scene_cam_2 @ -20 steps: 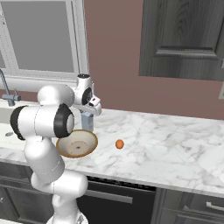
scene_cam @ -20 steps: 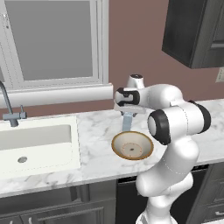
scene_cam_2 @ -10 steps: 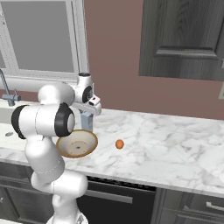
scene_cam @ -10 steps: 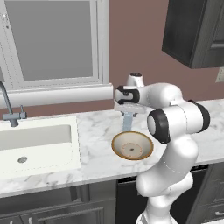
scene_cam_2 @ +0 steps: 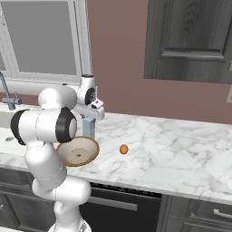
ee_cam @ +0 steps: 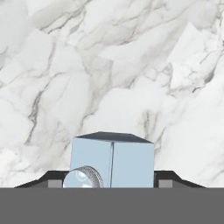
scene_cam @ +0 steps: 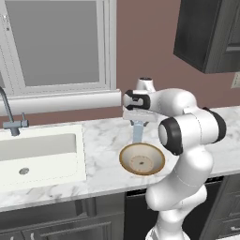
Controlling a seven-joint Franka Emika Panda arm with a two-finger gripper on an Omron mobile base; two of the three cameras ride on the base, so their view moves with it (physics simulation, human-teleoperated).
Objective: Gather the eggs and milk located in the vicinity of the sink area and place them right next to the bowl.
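My gripper (scene_cam: 137, 121) is shut on the milk (scene_cam: 138, 132), a slim pale blue carton that hangs upright under the hand, just behind the bowl (scene_cam: 142, 159). The right base view has the same gripper (scene_cam_2: 93, 118), the milk (scene_cam_2: 89, 128) and the tan bowl (scene_cam_2: 78, 151) in front of it. One orange-brown egg (scene_cam_2: 123, 149) lies on the marble counter just right of the bowl. Looking down along the hand, the milk (ee_cam: 113, 162) sits between my dark fingertips (ee_cam: 48, 181), over bare marble. I cannot tell whether its base touches the counter.
The cream sink (scene_cam: 37, 150) with its grey faucet (scene_cam: 9, 115) is at the left end of the counter. A window sill (scene_cam: 61, 101) runs along the wall behind. Dark cabinets (scene_cam_2: 190, 41) hang above the right side. Open marble (scene_cam_2: 181, 145) stretches right of the egg.
The hand with the milk has risen a little behind the bowl. The bowl has slid a little toward the front of the counter; the egg stays where it was.
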